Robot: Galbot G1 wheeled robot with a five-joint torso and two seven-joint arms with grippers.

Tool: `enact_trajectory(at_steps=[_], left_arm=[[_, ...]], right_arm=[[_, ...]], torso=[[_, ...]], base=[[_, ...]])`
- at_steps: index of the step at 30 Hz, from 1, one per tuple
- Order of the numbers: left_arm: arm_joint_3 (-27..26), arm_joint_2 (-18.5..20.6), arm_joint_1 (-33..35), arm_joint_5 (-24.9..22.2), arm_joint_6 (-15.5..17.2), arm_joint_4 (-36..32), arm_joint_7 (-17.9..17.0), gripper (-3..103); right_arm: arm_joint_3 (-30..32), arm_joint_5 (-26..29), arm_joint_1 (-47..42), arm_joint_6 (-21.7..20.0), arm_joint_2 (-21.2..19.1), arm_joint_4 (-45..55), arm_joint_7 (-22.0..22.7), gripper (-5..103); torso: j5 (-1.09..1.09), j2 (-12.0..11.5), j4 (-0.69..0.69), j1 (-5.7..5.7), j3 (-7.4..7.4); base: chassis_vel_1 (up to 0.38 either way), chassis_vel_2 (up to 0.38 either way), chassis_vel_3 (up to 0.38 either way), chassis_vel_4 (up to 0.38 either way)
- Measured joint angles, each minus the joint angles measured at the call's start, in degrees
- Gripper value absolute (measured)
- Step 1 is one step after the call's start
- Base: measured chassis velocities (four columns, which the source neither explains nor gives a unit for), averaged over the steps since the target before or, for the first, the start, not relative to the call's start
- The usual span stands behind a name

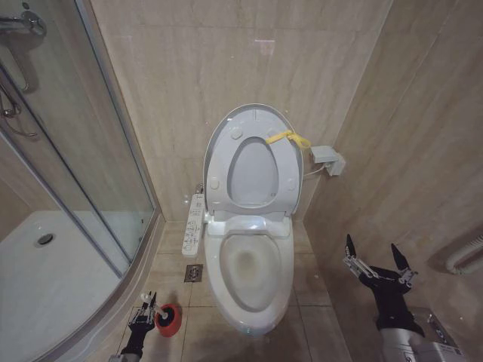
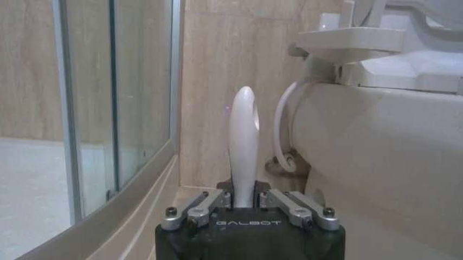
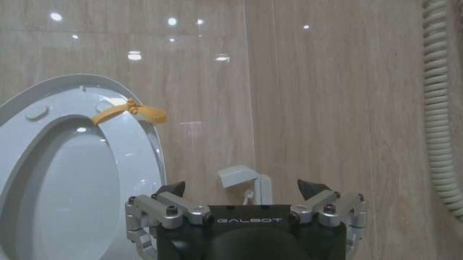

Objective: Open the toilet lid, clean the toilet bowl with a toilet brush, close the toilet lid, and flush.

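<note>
The toilet lid (image 1: 219, 143) stands upright against the back wall, its yellow strap (image 1: 289, 138) at the top, and the ring seat (image 1: 283, 172) is raised against it. Below, the toilet bowl (image 1: 215, 264) lies uncovered, with the button panel (image 1: 195, 224) on its left side. On the floor left of the bowl, my left gripper (image 1: 142, 313) is shut on the toilet brush's white handle (image 2: 244, 141), which stands in the red cup holder (image 1: 169, 320). My right gripper (image 1: 379, 260) hangs open to the right of the bowl, with nothing in it. In the right wrist view it (image 3: 246, 189) faces the wall.
A glass shower enclosure (image 1: 98, 151) closes the left side, with a floor drain (image 1: 193, 273) beside the bowl. A white box (image 1: 328, 158) is mounted on the back wall. A ribbed hose (image 3: 437, 108) hangs on the right wall, close to my right arm.
</note>
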Motion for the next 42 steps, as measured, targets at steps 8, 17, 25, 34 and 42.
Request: enact_trajectory(at_steps=[8,17,25,34,42], left_arm=[[-0.90,0.32,0.89,0.47,0.00,-0.75,2.96,17],[-2.82,0.56,4.06,2.00,0.04,-5.18,2.61,43],[-4.36,0.73,8.00,4.74,0.90,-14.66,-3.51,70],[-5.38,-0.23,9.51,6.13,1.88,-17.48,-4.09,100],[-8.15,0.02,16.73,7.81,8.32,-33.94,-9.16,100]], right_arm=[[0.00,0.00,0.00,0.00,0.00,0.00,0.00,100],[0.00,0.00,0.00,0.00,0.00,0.00,0.00,100],[0.00,0.00,0.00,0.00,0.00,0.00,0.00,100],[0.00,0.00,0.00,0.00,0.00,0.00,0.00,100],[0.00,0.00,0.00,0.00,0.00,0.00,-0.01,100]], torso=[[0.00,0.00,0.00,0.00,0.00],[0.00,0.00,0.00,0.00,0.00],[0.01,0.01,-0.01,0.00,-0.01],[0.00,0.01,0.00,0.00,0.00],[0.00,0.01,0.00,0.00,0.00]], base=[[0.000,0.000,0.000,0.000],[0.000,0.000,0.000,0.000],[0.000,0.000,0.000,0.000],[0.000,0.000,0.000,0.000],[0.000,0.000,0.000,0.000]])
